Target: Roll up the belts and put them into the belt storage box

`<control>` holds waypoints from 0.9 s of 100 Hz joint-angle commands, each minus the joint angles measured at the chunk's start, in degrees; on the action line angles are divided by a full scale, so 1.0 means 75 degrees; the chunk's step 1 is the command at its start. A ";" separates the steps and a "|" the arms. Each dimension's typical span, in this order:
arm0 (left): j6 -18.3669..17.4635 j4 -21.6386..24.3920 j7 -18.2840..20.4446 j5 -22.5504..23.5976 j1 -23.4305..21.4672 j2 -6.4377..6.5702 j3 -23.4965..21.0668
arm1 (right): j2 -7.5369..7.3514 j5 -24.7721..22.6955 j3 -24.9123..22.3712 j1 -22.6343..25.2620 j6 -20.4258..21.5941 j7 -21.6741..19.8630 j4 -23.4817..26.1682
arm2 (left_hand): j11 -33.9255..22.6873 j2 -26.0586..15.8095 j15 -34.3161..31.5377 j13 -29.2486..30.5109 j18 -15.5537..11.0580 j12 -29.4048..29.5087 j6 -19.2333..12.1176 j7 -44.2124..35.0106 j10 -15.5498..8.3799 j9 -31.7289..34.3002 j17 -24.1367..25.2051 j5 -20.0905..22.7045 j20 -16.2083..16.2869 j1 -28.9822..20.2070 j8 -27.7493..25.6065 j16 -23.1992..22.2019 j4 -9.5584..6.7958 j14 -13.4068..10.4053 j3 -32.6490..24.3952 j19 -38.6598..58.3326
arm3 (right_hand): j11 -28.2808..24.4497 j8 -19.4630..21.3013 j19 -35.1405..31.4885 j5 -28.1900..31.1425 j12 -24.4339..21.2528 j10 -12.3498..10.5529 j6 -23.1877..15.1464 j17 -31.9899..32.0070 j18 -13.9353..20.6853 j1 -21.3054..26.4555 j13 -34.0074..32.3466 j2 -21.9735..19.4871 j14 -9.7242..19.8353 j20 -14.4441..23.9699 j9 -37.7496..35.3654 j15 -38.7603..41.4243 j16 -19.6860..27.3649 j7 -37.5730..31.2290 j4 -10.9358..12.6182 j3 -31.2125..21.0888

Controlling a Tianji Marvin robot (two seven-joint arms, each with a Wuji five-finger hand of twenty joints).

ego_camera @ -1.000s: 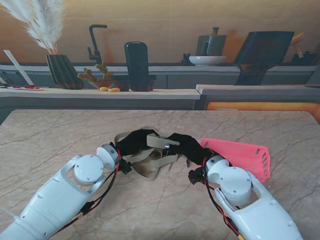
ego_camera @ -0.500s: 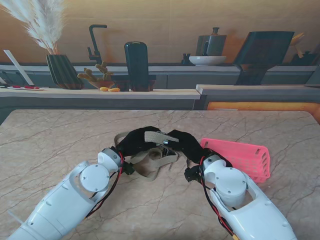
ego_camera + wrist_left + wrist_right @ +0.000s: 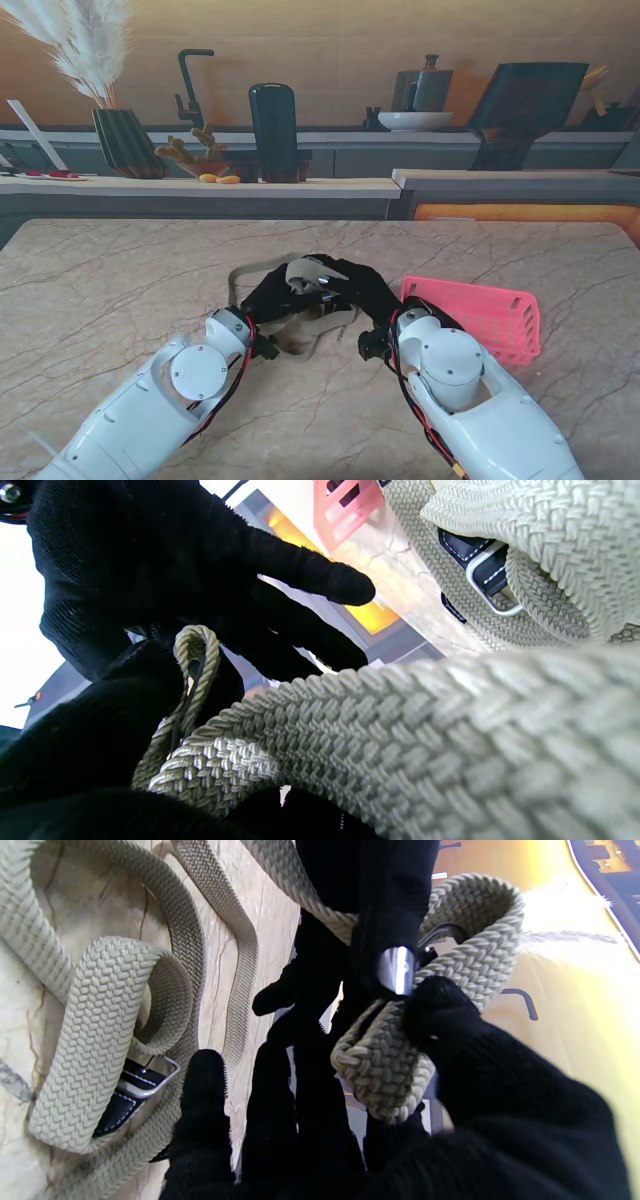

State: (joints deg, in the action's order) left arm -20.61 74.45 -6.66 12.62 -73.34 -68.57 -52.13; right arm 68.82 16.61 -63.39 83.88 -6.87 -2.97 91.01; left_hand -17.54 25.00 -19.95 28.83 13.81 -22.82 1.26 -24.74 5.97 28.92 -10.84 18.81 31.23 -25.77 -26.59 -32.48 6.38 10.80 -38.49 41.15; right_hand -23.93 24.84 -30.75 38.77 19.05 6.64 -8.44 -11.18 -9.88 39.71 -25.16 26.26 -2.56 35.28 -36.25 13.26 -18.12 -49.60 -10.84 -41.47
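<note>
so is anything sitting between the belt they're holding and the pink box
Nothing visible does. Both hands, left hand and right hand, hold the woven belt, and the marble table between it and the pink box on the right looks bare.

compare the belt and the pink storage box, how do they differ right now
The braided beige belt is soft woven webbing; the pink storage box is rigid slotted plastic. One end of the belt is lifted off the table, gripped by the left hand and right hand, with the rest lying loose beneath; the box rests untouched to the right. Both are on the marble table.
</note>
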 commanded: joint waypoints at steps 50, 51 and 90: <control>-0.0453 0.0135 0.0247 -0.0956 -0.0266 -0.0129 0.0053 | 0.0002 0.0536 0.0229 -0.0328 -0.0499 -0.0882 -0.0297 | 0.0267 0.0572 0.0422 -0.0381 -0.0357 0.0248 -0.0297 0.0459 -0.0077 -0.0544 0.0192 -0.0841 -0.0267 0.1265 0.0259 0.0382 0.0456 -0.0375 -0.0557 -0.0665 | -0.0123 0.0736 0.0048 0.0507 0.0005 0.0217 -0.1215 -0.0120 0.0090 0.0456 -0.0232 -0.0730 -0.0024 0.0271 0.0002 0.0165 -0.0120 -0.0738 0.0320 -0.0334; -0.0455 0.0147 0.0249 -0.0968 -0.0275 -0.0129 0.0051 | 0.0003 0.0540 0.0234 -0.0334 -0.0505 -0.0886 -0.0304 | 0.0264 0.0564 0.0423 -0.0377 -0.0350 0.0246 -0.0300 0.0443 -0.0073 -0.0537 0.0191 -0.0845 -0.0266 0.1261 0.0249 0.0382 0.0458 -0.0358 -0.0565 -0.0666 | -0.0128 0.0741 0.0042 0.0510 0.0009 0.0225 -0.1227 -0.0131 0.0086 0.0457 -0.0241 -0.0731 -0.0026 0.0275 -0.0008 0.0169 -0.0125 -0.0736 0.0320 -0.0322; -0.0255 0.0390 0.0357 -0.1481 -0.0408 -0.0174 0.0134 | -0.0008 0.0830 0.0418 -0.0531 -0.0428 -0.1280 -0.0548 | -0.0109 -0.2699 0.0034 0.0136 -0.0142 -0.0117 -0.0575 -0.0120 -0.0165 0.0403 0.0141 -0.0218 0.0099 -0.1906 -0.0118 0.0118 -0.0260 -0.0380 0.4980 -0.0082 | -0.0329 0.0746 -0.0205 0.0637 0.0268 0.0235 -0.2294 -0.0376 -0.0009 0.0518 -0.0895 -0.0860 -0.0073 0.0485 -0.0637 0.0603 -0.0561 -0.0464 0.0241 0.0457</control>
State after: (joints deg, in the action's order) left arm -23.11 76.36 -4.94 2.26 -76.16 -69.00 -51.83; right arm 68.45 22.60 -60.82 79.87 -10.73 -11.71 86.79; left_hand -17.24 9.92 -18.51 29.03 13.01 -22.82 -0.54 -24.47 6.05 30.50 -10.04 15.76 30.59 -33.56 -27.21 -30.63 7.31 10.18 -12.14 38.76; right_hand -25.15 27.12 -30.73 38.77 20.23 8.08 -13.62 -13.05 -9.95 39.67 -29.93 26.18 -4.16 37.32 -39.42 16.60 -21.27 -47.46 -10.85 -37.23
